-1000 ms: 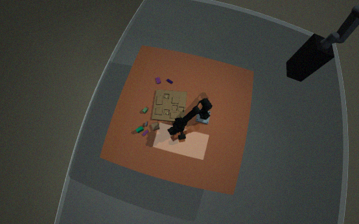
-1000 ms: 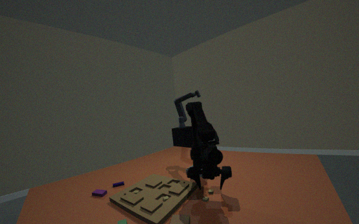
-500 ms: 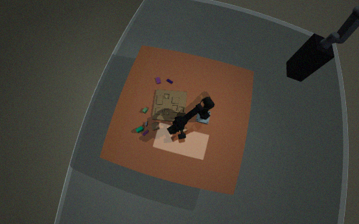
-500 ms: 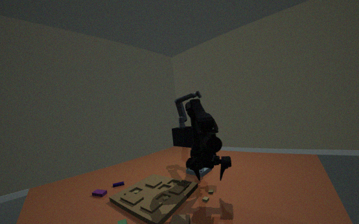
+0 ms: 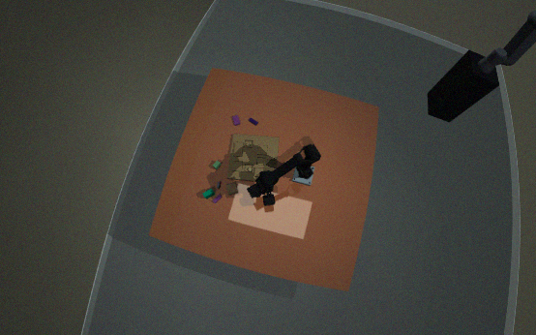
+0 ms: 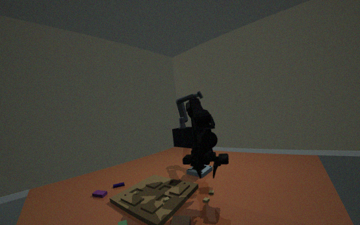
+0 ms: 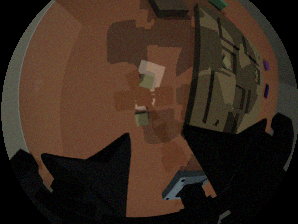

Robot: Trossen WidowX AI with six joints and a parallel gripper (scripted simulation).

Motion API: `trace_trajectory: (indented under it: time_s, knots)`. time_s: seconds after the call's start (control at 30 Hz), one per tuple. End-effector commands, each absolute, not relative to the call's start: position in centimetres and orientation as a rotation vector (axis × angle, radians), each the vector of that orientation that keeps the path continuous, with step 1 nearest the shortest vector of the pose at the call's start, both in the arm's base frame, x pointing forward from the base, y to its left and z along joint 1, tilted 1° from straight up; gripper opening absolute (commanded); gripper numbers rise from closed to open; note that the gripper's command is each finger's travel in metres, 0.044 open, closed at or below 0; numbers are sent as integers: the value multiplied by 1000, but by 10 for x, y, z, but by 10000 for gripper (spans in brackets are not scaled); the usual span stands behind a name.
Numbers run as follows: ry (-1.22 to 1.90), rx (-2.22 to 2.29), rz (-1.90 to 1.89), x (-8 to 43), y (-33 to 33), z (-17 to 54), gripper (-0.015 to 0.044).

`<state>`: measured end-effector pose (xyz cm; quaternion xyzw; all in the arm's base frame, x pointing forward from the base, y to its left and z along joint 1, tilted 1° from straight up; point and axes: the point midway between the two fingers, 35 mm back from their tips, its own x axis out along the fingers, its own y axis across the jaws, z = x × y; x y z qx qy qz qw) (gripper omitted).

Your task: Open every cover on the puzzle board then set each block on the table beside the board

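Observation:
The tan puzzle board [image 5: 273,141] [image 6: 118,199] [image 7: 198,75] lies flat on the orange table. Raised covers [image 6: 151,209] [image 6: 131,199] [image 6: 179,188] stand beside uncovered wells. A small pale piece [image 6: 166,199] shows in a near well; I cannot tell if it is loose. Two small pale green blocks lie on the table beside the board: one block [image 6: 211,192] [image 7: 142,118] nearer the arm, another block [image 6: 206,199] [image 7: 147,81] farther out. My gripper [image 6: 206,177] [image 7: 157,133] is open and empty, above the table on the board's arm side, short of both blocks.
A purple block [image 5: 235,120] [image 6: 99,194] and a dark blue block [image 5: 253,121] [image 6: 119,185] lie past the board's far side. A green block [image 5: 217,165], a teal block [image 5: 208,194], a small purple piece [image 5: 217,198] and a brown block [image 5: 232,189] [image 6: 180,220] lie around its other end.

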<state>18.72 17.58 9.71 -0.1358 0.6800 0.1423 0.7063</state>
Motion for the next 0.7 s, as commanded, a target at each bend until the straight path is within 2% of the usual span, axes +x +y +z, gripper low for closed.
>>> trace_trajectory:
  time_s: [0.0, 0.2, 0.67]
  knots:
    - [1496, -272, 284, 204, 170, 102, 151]
    - [1491, -209, 243, 225, 159, 106, 0]
    - [1479, -281, 297, 274, 124, 112, 0]
